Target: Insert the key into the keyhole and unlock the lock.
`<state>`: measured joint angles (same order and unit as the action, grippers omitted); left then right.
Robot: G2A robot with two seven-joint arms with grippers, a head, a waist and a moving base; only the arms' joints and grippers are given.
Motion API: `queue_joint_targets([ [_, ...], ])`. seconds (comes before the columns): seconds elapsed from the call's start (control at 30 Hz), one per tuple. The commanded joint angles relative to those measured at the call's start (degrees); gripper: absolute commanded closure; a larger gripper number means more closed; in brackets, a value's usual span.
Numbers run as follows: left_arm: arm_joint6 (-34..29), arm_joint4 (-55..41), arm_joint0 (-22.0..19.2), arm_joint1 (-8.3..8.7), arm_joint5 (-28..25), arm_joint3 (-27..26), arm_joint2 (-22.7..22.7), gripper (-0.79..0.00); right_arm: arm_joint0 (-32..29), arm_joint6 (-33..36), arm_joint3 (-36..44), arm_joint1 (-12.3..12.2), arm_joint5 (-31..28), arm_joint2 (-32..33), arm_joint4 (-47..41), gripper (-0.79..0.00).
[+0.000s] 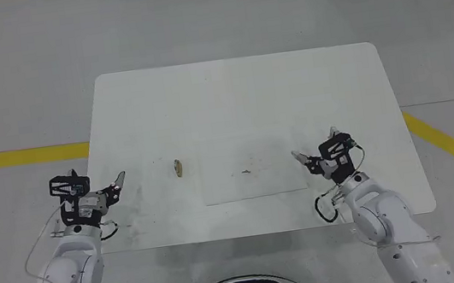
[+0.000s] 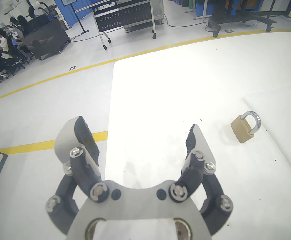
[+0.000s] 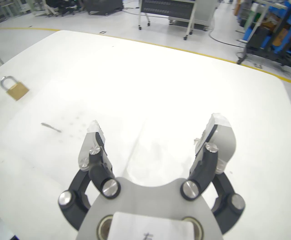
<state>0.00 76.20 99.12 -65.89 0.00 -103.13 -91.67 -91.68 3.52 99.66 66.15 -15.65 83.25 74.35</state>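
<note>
A brass padlock (image 1: 178, 166) with a silver shackle stands upright on the white table (image 1: 237, 88), left of the middle; it also shows in the wrist views, padlock (image 2: 244, 129) and padlock (image 3: 14, 88). A small dark key (image 1: 247, 171) lies flat to its right, key (image 3: 51, 127). My left gripper (image 1: 98, 177) hangs open and empty over the table's left edge, well short of the padlock, left gripper (image 2: 136, 123). Near the front right, my right gripper (image 1: 314, 144) stands open and empty, right of the key, right gripper (image 3: 156, 121).
A thin white sheet (image 1: 254, 185) lies flat at the table's front middle, with the key on it and the padlock by its left edge. Small dark specks dot the surface. The far half of the table is bare. Yellow floor lines (image 1: 13, 157) run past both sides.
</note>
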Motion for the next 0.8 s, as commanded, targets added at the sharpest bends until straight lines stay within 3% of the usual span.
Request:
queue_joint_targets([
  [0.0, 0.0, 0.0, 0.0, 0.00, 0.0, 0.0, 0.0, -0.785, 0.1, 0.0, -0.1, 0.0, -0.4, -0.1, -0.4, -0.784],
  [0.3, 0.0, 0.0, 0.0, 0.00, 0.0, 0.0, 0.0, -0.785, 0.1, 0.2, 0.0, 0.0, -1.6, -0.7, -0.4, -0.785],
  [0.5, 0.0, 0.0, 0.0, 0.00, 0.0, 0.0, 0.0, -0.785, 6.5, 3.2, -2.2, -0.5, -24.7, -7.1, 0.0, -0.785],
  [0.67, 0.0, 0.0, 0.0, 0.00, 0.0, 0.0, 0.0, -0.785, 14.7, 9.2, -7.6, 0.0, -31.7, -13.4, 0.8, -0.785],
  [0.7, 0.0, 0.0, 0.0, 0.00, 0.0, 0.0, 0.0, -0.785, 16.2, 10.1, -8.8, 0.2, -31.7, -14.5, 0.6, -0.585],
  [0.77, 0.0, 0.0, 0.0, 0.00, 0.0, 0.0, 0.0, -0.785, 19.0, 11.8, -11.1, 0.6, -31.1, -16.4, 0.1, -0.354],
])
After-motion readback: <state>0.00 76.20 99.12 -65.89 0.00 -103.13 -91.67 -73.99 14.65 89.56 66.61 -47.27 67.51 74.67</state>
